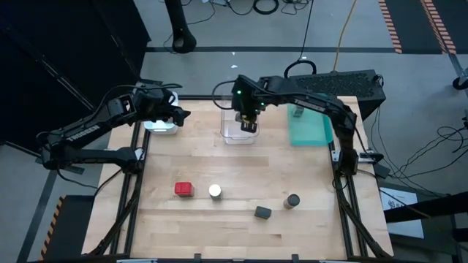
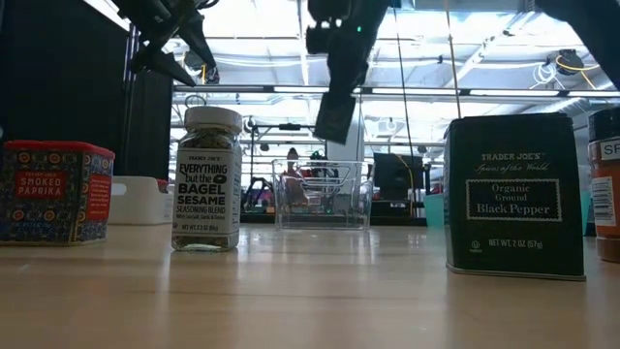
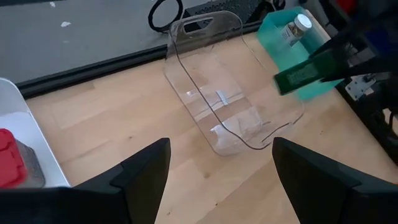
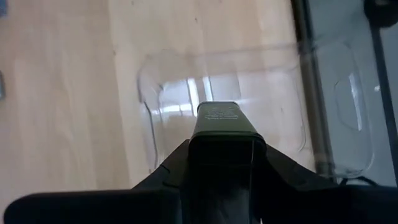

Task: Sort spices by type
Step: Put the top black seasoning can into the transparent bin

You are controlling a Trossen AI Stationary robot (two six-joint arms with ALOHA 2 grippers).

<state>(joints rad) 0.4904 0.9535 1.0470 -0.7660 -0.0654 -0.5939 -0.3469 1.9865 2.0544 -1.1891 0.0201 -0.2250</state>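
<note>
While the right gripper (image 1: 249, 124) is hanging over the clear tray (image 1: 231, 134) at the far middle of the desk (image 1: 241, 241), its fingers are clamped on a dark tin (image 4: 219, 118), which is hovering above the tray's open top with its end pointing down; in the low view the tin (image 2: 334, 118) is sitting tilted in the air, clear of the tray's rim (image 2: 322, 163). Beside that tray, the white tray (image 1: 162, 127) is lying at the far left corner and the teal tray (image 1: 311, 126) at the far right, all three lined up along the desk's back edge and apart from each other. Wide bare wood is stretching between the trays and the front row of containers.

Over the white tray, the left gripper (image 1: 175, 111) is hovering with its fingers (image 3: 140, 171) spread wide and holding nothing. One red tin (image 3: 11, 158) is sitting inside the white tray, and one clear jar with a white cap (image 3: 295, 28) is lying in the teal tray.

Four containers are standing loose near the front edge, each well apart from its neighbours: one red tin (image 1: 183, 189) of smoked paprika, one white-capped sesame jar (image 1: 215, 191), one black pepper tin (image 1: 262, 212) and one dark-capped jar (image 1: 292, 200). That is making seven containers in all.
</note>
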